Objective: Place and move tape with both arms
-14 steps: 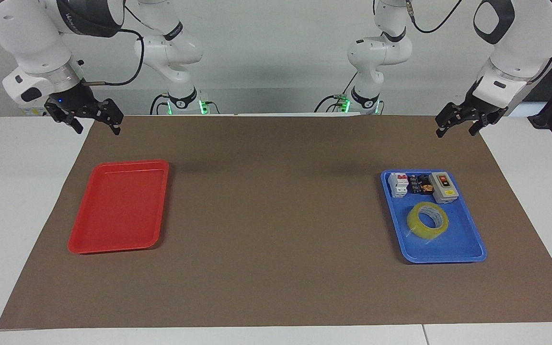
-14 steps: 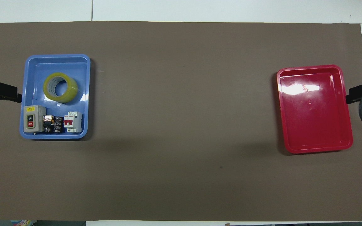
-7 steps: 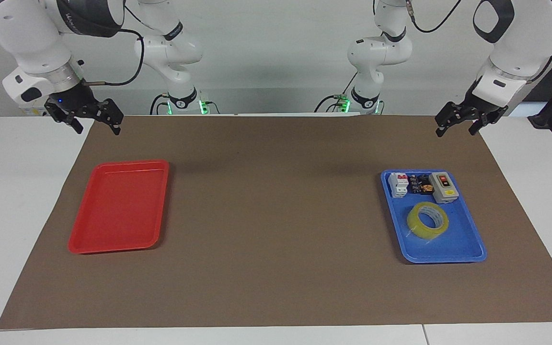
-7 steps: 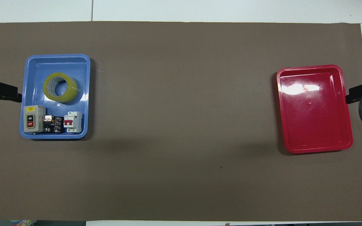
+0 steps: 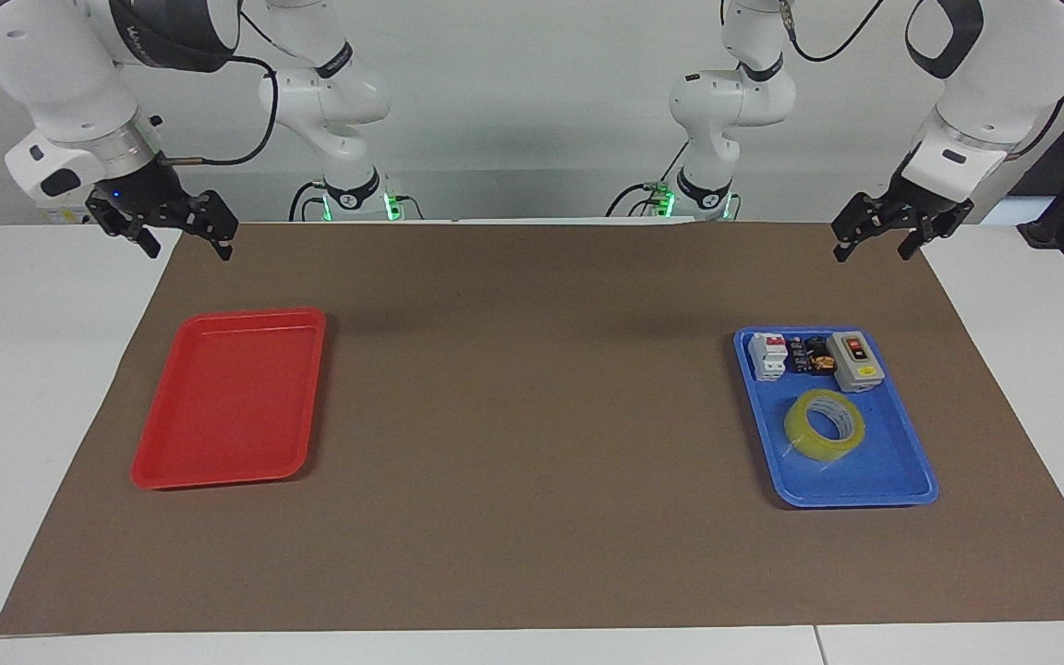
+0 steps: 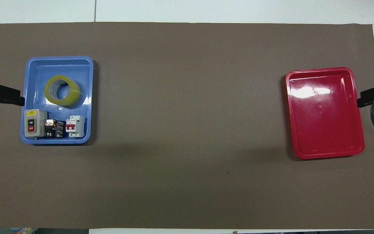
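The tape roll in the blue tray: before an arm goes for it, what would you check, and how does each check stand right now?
1. Tape lies flat in the blue tray, hole up: ok.
2. Nothing on top of the tape: ok.
3. Switches sit apart from the tape, nearer the robots: ok.
4. Left gripper jaws open, holding nothing: ok.
5. Right gripper jaws open, holding nothing; that arm waits: ok.
6. Red tray has nothing in it: ok.
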Available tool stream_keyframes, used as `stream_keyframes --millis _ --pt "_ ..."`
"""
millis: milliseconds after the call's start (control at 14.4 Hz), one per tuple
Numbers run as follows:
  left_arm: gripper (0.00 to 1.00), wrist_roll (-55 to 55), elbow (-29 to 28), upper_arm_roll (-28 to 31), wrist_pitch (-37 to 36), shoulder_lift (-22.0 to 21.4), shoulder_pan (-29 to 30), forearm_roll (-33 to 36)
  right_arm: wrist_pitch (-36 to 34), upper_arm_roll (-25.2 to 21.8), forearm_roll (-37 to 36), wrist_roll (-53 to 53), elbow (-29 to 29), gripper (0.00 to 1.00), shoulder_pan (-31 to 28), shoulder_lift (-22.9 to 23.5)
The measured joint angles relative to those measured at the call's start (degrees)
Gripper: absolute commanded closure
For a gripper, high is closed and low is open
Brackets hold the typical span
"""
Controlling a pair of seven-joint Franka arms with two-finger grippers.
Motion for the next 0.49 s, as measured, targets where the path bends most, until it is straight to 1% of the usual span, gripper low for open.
stream_keyframes --millis 277,485 --pt "0.00 0.2 -0.5 0.4 1.4 0.1 -0.1 0.0 -0.1 0.2 0.0 0.0 0.0 0.00 0.1 0.0" --pt "0.00 1.0 -3.9 0.8 9.3 2.2 0.0 0.0 -0.1 0.6 0.0 -0.1 0.0 0.00 0.2 0.0"
